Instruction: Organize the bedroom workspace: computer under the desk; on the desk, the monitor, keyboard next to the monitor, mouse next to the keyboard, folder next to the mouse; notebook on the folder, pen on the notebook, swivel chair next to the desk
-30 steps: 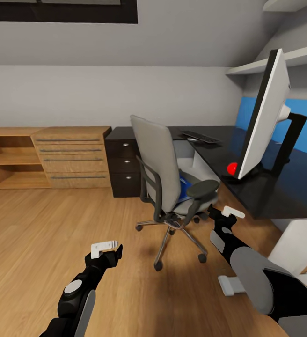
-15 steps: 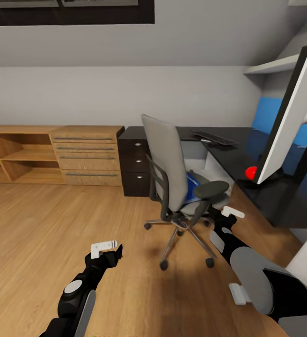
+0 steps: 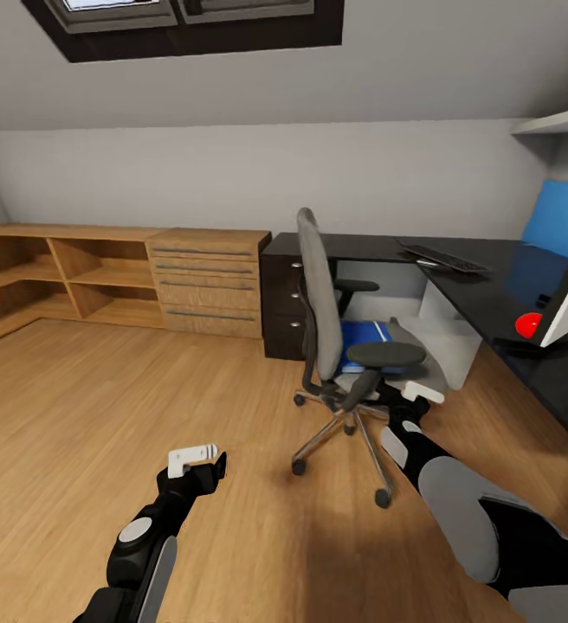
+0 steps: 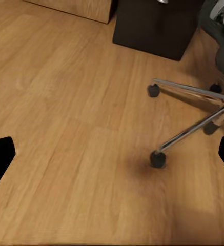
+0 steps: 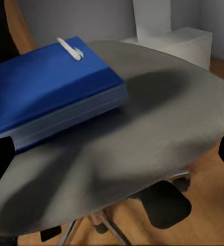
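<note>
Right wrist view: our right gripper [image 5: 112, 154], jaws spread, faces the swivel chair [image 5: 142, 154] seat with a blue notebook [image 5: 45, 89] and pen [image 5: 69, 49]. Our left gripper [image 4: 112, 159] is spread above the floor [image 4: 65, 128].

The left arm [image 3: 145, 541] is built of glossy black segments with rounded joints; a light grey disc caps one joint, and a long grey panel runs down the segment nearest the camera; a small white bracket with tiny holes sits on top near the wrist; the left gripper [image 3: 208, 472] is black, with short dark fingers. The right arm [image 3: 466, 515] is black as well, with a large grey oval shell and a smaller grey plate further forward; a white bracket tops the right gripper [image 3: 409, 400]; in both wrist views the fingertips [image 4: 0, 160] appear as plain black wedges.
</note>
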`<state>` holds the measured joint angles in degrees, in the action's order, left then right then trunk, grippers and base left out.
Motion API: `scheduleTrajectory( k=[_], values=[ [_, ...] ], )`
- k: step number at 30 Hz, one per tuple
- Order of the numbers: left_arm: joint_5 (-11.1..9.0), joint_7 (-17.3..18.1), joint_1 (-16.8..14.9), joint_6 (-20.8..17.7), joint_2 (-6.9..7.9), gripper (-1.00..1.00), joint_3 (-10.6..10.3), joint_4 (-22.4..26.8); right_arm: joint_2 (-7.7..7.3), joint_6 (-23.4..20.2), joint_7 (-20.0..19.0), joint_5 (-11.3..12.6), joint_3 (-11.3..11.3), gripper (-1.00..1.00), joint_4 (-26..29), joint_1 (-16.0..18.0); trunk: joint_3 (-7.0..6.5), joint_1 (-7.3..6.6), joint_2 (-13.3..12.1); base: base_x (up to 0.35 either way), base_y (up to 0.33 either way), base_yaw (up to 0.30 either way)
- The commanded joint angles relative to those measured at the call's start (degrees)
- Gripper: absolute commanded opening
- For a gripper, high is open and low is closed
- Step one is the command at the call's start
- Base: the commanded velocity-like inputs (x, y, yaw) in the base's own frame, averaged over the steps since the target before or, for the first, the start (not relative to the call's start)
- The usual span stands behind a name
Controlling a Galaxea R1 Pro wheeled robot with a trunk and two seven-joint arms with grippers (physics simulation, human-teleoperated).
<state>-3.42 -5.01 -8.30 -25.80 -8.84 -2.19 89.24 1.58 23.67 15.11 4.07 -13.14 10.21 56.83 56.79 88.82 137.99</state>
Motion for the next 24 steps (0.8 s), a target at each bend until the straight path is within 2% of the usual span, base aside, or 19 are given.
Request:
scheduleTrajectory(
  k=[1, 8, 16, 21, 24],
  values=[
    [-0.36, -0.44, -0.04, -0.27, -0.01, 1.00, -0.09, 0.05, 0.04, 0.23, -0.08, 0.33, 0.22, 1.00, -0.02, 0.04, 0.05, -0.01, 0.02, -0.014, 0.009, 0.271],
    [-0.36, -0.44, -0.01, -0.29, -0.03, 1.00, -0.09, 0.05, 0.69, 0.23, 0.02, -2.60, 0.22, 1.00, -0.08, 0.04, 0.05, -0.01, 0.02, -0.002, 0.002, 0.272],
    [-0.36, -0.44, -0.03, -0.30, 0.01, 1.00, -0.09, 0.05, 0.71, 0.23, 0.09, -3.17, 0.22, 1.00, -0.03, 0.04, 0.05, -0.01, 0.02, 0.000, 0.000, 0.261],
    [-0.38, -0.44, 0.00, -0.35, 0.03, 1.00, -0.09, 0.05, 0.63, 0.23, 0.09, -3.19, 0.18, 1.00, -0.02, 0.04, 0.04, -0.01, 0.02, 0.000, 0.000, 0.058],
    [-0.44, -0.44, -0.03, -0.38, 0.04, 1.00, -0.09, 0.05, 0.47, 0.18, 0.09, -3.19, 0.14, 1.00, -0.02, 0.04, -0.08, -0.01, 0.02, 0.000, 0.000, -0.152]
  ],
)
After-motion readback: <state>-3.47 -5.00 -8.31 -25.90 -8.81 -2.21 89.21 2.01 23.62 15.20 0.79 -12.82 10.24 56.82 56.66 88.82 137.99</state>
